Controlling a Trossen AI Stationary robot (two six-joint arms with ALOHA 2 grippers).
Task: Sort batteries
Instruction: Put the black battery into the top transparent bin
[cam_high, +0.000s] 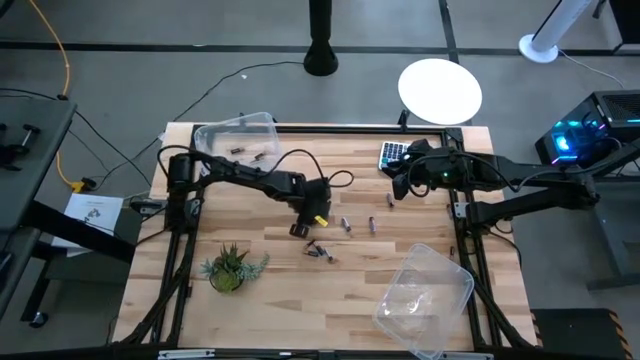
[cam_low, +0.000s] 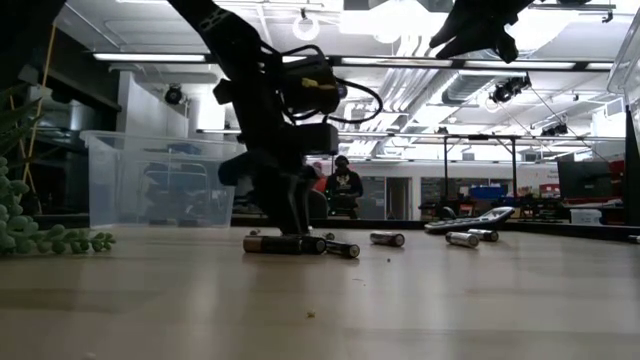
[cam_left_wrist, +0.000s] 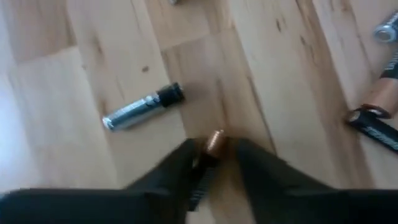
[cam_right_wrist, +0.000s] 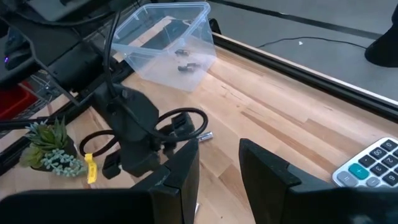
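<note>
Copper-tipped battery (cam_left_wrist: 211, 149) between open left gripper (cam_left_wrist: 214, 163) fingers, on table.

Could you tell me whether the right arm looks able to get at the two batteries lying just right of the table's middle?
Probably yes. The right gripper hangs above the table near the calculator, and the batteries lie on bare wood nearby. The left gripper works farther left, out of the way.

Evenly bright overhead lighting, ceiling lights (cam_low: 300, 22) glaring in the low view, arms silhouetted there, left wrist view motion-blurred, table (cam_high: 290, 300) shadows soft.
</note>
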